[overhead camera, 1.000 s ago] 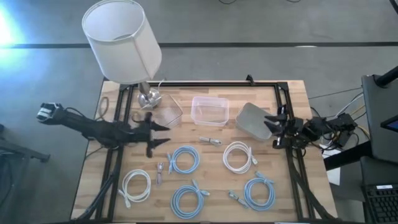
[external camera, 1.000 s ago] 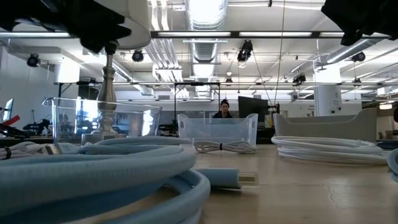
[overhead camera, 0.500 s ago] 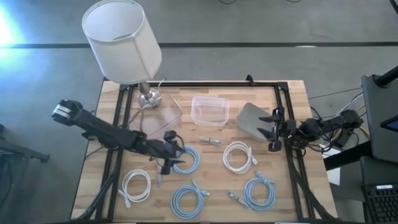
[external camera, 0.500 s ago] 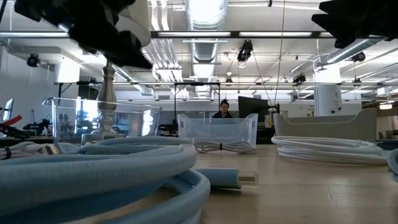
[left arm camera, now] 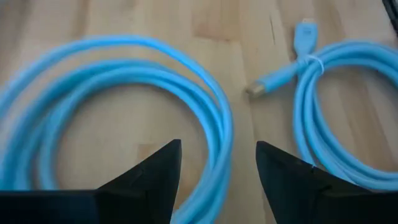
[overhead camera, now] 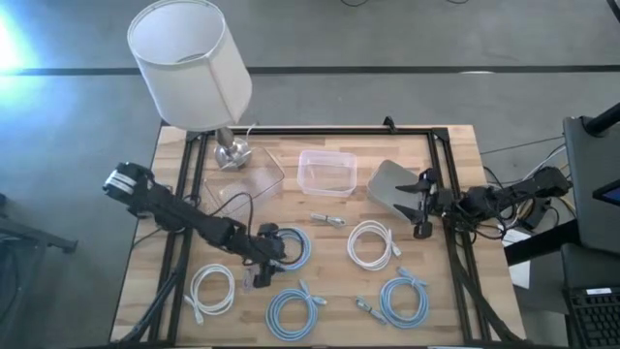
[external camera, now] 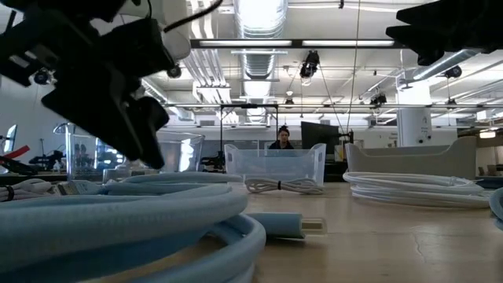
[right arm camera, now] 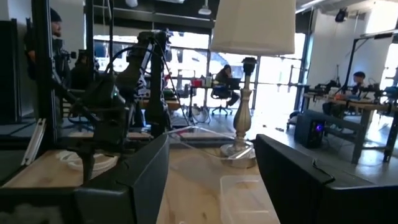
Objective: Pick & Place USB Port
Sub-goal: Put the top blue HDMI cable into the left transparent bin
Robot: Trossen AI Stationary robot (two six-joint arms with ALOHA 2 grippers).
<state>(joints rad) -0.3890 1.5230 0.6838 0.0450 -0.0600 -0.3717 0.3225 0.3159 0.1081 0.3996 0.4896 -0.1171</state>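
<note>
Small silver USB pieces lie flat on the wooden table: one [overhead camera: 327,219] at mid-table, one [overhead camera: 366,308] near the front. My left gripper [overhead camera: 255,274] hangs open low over the near left part, beside a blue cable coil [overhead camera: 291,248]. In the left wrist view its fingers [left arm camera: 217,177] stand over a blue coil [left arm camera: 118,99], with nothing between them. My right gripper [overhead camera: 419,205] hovers open at the right edge of a grey bin [overhead camera: 389,186]; in its own view [right arm camera: 214,180] nothing is between its fingers.
A clear box [overhead camera: 327,172] and a tilted clear box [overhead camera: 254,179] stand at the back, with a lamp [overhead camera: 189,60] at the far left corner. White coils [overhead camera: 213,289] [overhead camera: 370,242] and blue coils [overhead camera: 295,310] [overhead camera: 404,299] cover the near half.
My left gripper has swung from beside the tilted clear box toward the table's near edge and right, and has come down low over the cables by the blue coil. My right gripper has shifted slightly toward the table's left, staying by the grey bin.
</note>
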